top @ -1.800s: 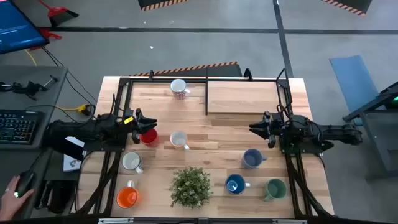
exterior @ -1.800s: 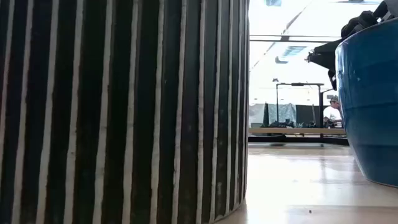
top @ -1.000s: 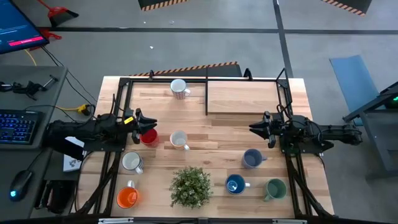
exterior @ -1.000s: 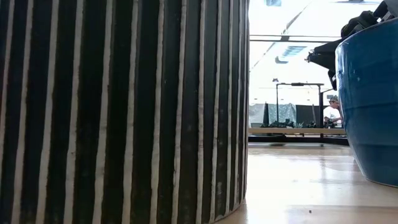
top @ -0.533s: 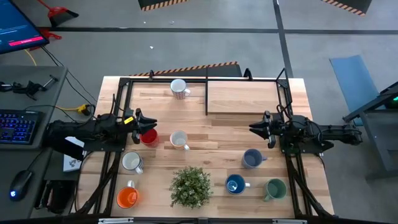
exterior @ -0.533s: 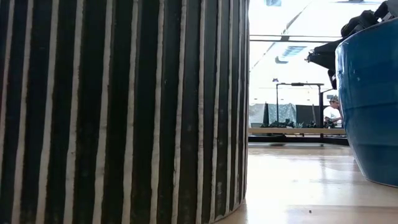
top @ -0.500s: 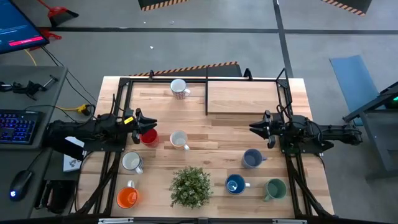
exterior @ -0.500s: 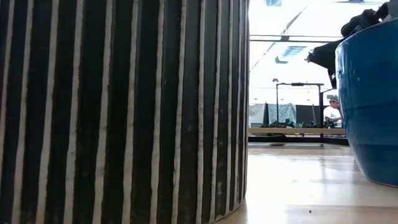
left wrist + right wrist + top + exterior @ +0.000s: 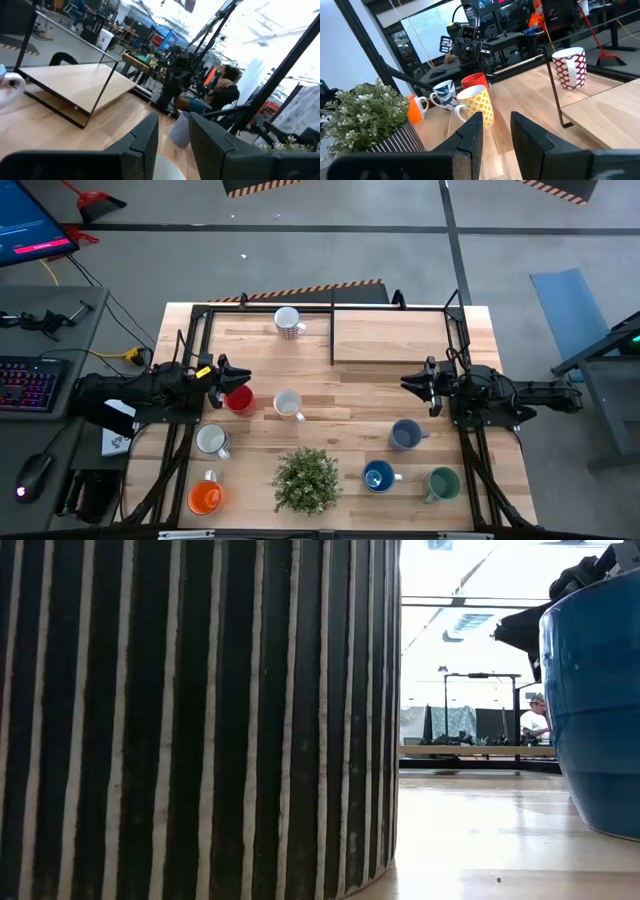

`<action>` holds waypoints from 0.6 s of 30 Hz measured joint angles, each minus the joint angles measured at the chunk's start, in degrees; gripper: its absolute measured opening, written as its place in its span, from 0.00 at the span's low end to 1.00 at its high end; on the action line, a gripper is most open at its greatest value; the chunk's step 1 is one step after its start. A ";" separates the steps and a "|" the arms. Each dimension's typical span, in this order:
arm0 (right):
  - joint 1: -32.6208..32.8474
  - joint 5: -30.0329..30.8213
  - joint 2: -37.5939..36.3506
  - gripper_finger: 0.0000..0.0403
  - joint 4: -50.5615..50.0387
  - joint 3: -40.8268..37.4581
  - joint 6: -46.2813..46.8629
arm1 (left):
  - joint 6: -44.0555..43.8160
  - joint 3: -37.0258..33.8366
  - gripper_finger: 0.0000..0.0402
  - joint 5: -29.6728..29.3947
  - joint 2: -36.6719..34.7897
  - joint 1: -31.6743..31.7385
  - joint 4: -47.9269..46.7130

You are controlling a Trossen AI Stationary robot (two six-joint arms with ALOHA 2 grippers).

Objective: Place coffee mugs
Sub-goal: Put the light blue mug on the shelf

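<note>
While level over the table — left gripper [image 9: 222,378] slightly parted above red mug [image 9: 238,399] | right gripper [image 9: 412,385] slightly parted, empty

Grey floor [image 9: 350,250], hazard-striped tape [image 9: 310,290]

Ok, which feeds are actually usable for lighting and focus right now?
High view: evenly lit and sharp across the table. Low view: nearly blocked by the striped plant pot and the blue mug, both close and soft; the room behind is blown out. Left wrist view: bright glare from the room's windows, background blurred. Right wrist view: clear on the red-patterned mug.
</note>
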 joint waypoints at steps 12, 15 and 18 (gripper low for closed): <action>0.00 4.91 0.03 0.21 6.35 0.01 9.40 | -9.00 0.00 0.24 -6.48 0.00 0.00 2.11; 0.00 5.21 -0.02 0.21 14.06 0.67 7.83 | -6.12 0.00 0.24 -9.40 0.00 0.01 4.74; 0.02 4.34 0.02 0.21 15.68 4.42 4.85 | -2.40 0.00 0.24 -10.48 0.00 0.00 6.17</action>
